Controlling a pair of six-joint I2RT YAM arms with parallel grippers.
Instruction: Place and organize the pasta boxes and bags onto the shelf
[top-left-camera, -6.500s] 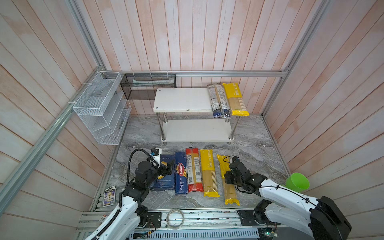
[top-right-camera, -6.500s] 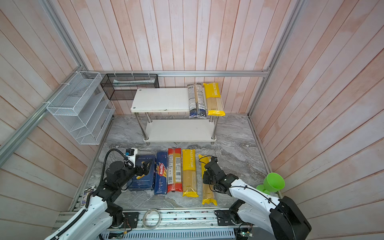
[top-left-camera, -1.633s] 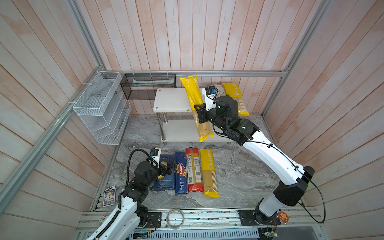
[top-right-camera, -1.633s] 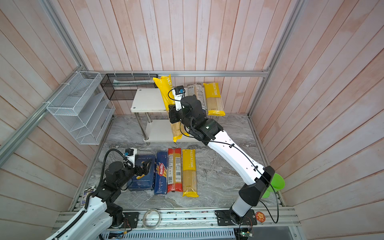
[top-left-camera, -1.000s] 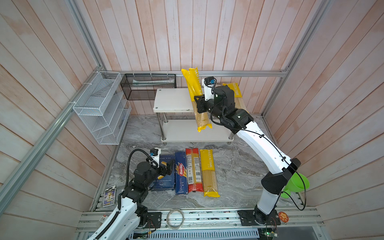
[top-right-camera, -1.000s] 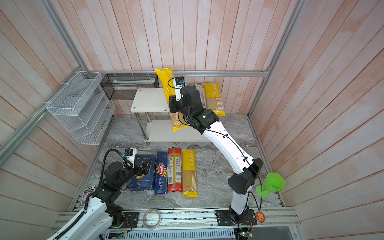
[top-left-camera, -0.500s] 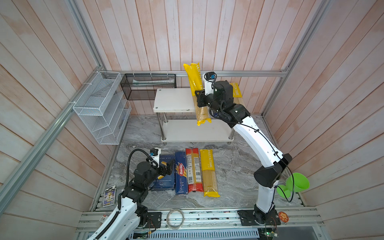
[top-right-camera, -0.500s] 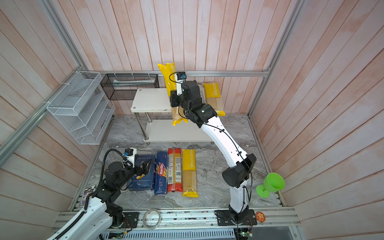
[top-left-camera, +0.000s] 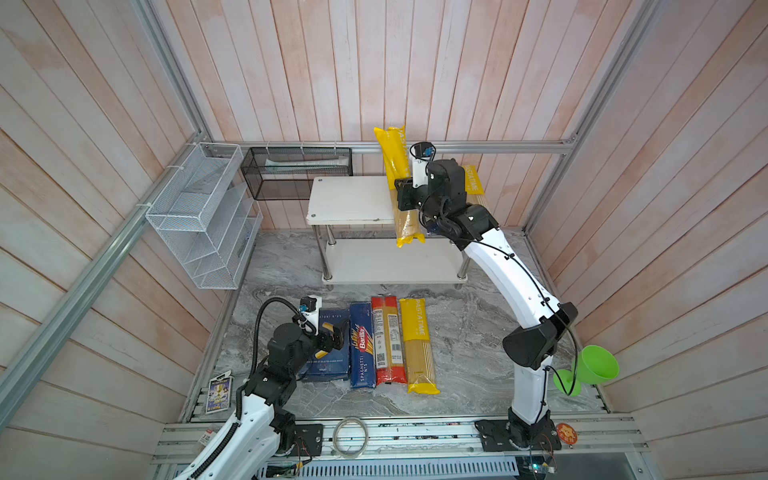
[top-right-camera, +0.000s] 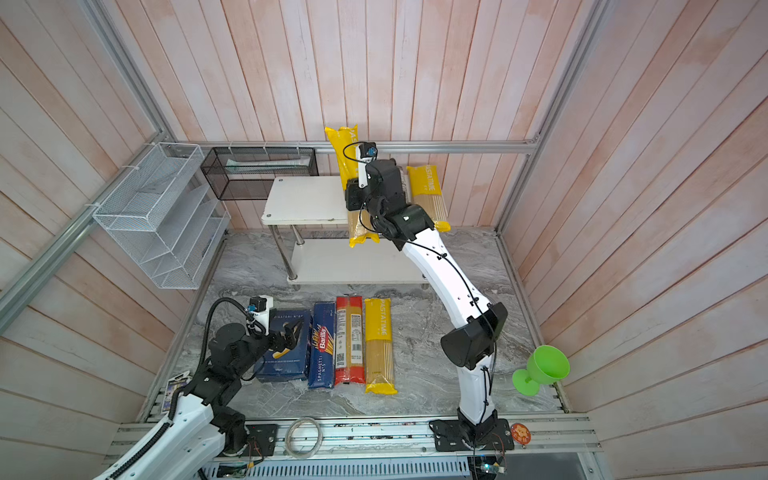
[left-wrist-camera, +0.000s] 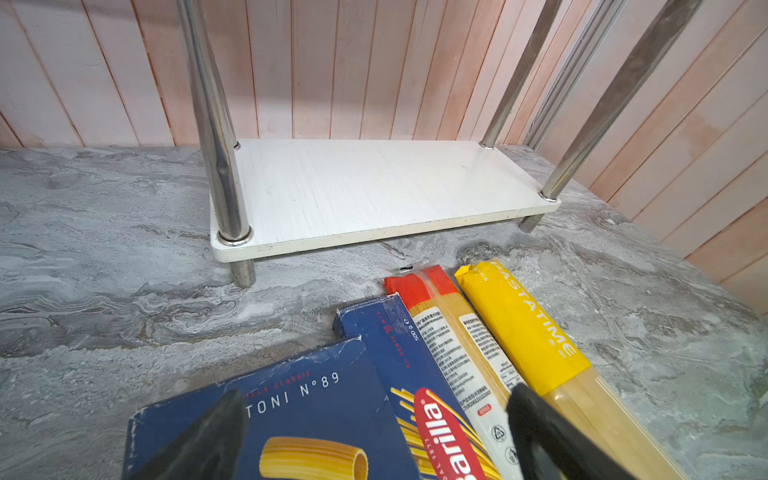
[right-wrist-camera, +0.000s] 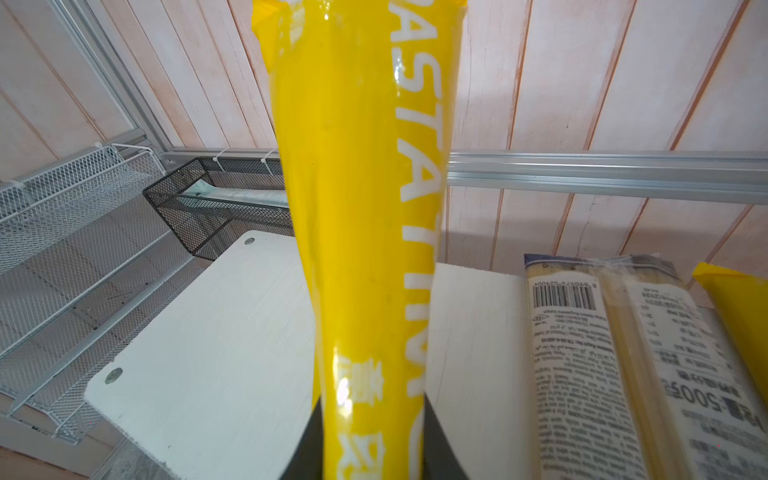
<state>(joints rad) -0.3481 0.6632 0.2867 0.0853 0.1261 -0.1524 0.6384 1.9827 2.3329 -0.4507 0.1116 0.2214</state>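
Two bags lay at the shelf's 3 o'clock. The right end effector gripped a third yellow bag. Four packs awaited on the counter, and the left end effector gaped.

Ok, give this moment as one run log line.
right gripper: shut on yellow bag | bag: tilted over shelf | left gripper: open above rigatoni box

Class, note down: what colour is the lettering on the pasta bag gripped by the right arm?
White, on a yellow bag; clearest in the right wrist view.

White arms, black joints, black cables
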